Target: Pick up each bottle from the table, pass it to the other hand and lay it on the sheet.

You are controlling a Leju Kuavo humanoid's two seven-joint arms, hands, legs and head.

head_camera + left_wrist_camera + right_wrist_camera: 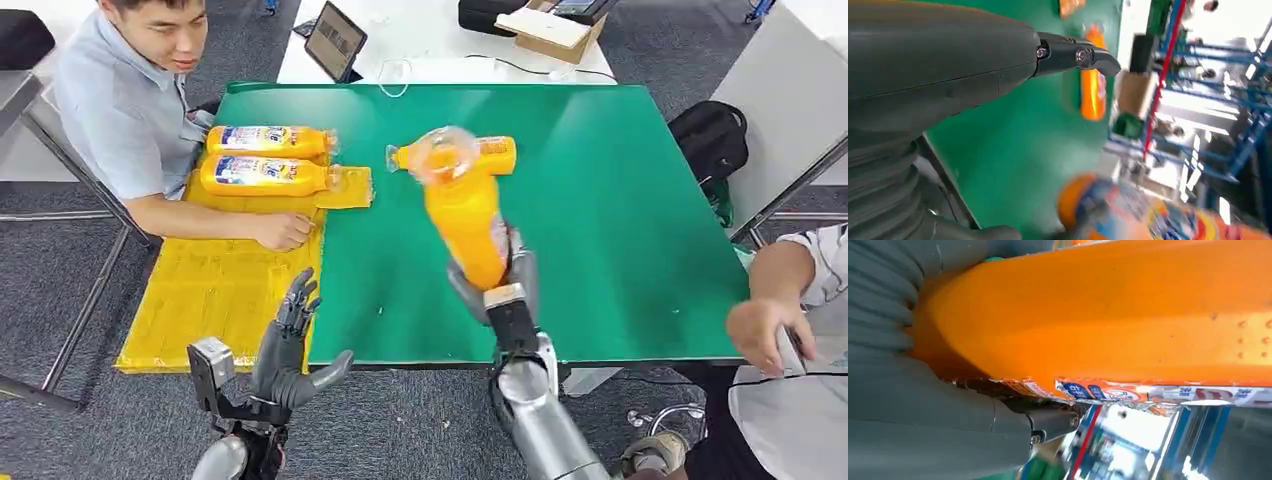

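Left hand [290, 350] waits spread and empty off the table's near edge, beside the yellow sheet [215, 290]. Right hand [495, 285] grips the raised bottle [465, 215] by its base above mid-table. It should carry the bottle leftward, releasing only once the left hand's fingers wrap the body.

You have four orange bottles in play. One orange bottle [466, 222] is off the table, gripped near its lower end by the right hand [495, 283], its top blurred and tilted away from you. A second bottle [480, 152] lies on its side on the green table [620, 220] just behind it. Two more labelled bottles [262, 158] lie side by side on the yellow sheet [215, 285], at its far end.
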